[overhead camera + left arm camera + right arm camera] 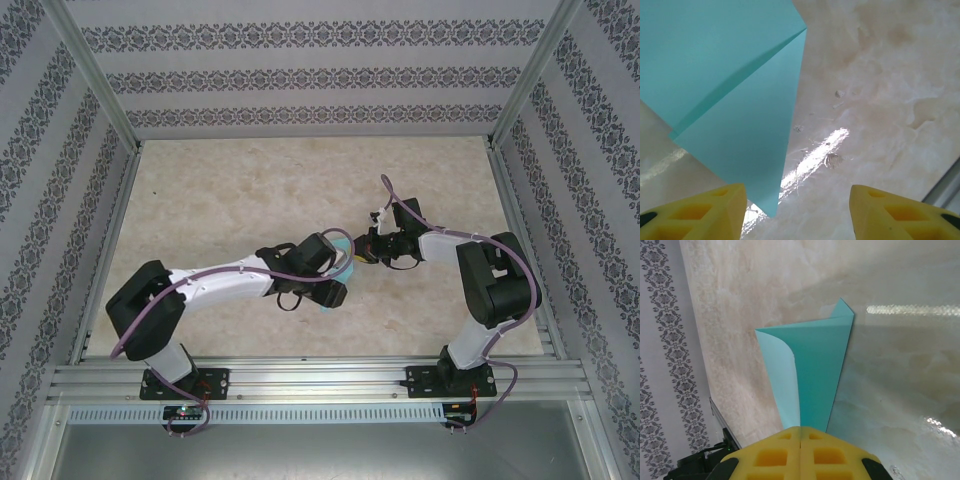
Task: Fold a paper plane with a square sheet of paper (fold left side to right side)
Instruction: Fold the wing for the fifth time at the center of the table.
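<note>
The square sheet of paper (815, 365) is teal-blue and folded into a narrow pointed shape with a crease. My right gripper (800, 429) is shut on its near end and holds it above the table, one flap curling loose on the left. In the left wrist view the paper (730, 100) hangs from the upper left, and its sharp tip comes down just beside the left yellow finger (715, 207). My left gripper (796, 200) is open and touches nothing. From above, the paper (345, 262) shows between the left gripper (335, 292) and the right gripper (362, 252) at mid-table.
The beige marbled tabletop (300, 190) lies open beyond the arms. Patterned walls (300, 75) and a metal frame close in the workspace. An aluminium rail (320, 380) runs along the near edge.
</note>
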Available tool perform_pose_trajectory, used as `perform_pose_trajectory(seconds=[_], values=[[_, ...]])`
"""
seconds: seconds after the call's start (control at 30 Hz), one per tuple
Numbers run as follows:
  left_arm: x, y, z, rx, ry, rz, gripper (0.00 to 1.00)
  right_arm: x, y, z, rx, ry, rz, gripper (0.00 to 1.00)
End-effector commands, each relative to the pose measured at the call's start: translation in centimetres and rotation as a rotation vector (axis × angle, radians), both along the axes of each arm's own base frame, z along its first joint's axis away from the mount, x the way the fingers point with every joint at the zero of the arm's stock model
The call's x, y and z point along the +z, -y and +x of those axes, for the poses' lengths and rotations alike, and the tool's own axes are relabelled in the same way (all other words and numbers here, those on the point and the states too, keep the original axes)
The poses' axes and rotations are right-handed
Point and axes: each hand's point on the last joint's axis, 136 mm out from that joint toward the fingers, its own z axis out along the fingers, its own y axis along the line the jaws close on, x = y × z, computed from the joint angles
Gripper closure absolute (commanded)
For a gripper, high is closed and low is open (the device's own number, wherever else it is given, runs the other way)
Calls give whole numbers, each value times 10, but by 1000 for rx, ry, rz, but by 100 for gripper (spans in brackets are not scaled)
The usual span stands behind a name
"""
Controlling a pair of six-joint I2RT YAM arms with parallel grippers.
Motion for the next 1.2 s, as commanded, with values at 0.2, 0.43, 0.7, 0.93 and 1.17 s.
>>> perform_pose_trajectory(seconds=[0.2, 0.43, 0.7, 0.93, 1.17], values=[[-27, -3, 7, 4, 43, 153, 41, -1, -7, 2, 15, -12, -14, 100], [-36, 0, 8, 3, 48, 167, 43, -6, -9, 1, 21, -23, -22, 100], [-50, -6, 13, 21, 62, 239, 48, -10, -10, 0, 26, -31, -39, 99], [-56, -8, 14, 40, 63, 250, 53, -15, -10, -4, 45, -46, -66, 96], [-55, -7, 12, 36, 59, 234, 58, -6, -2, 3, 16, -20, -79, 82]])
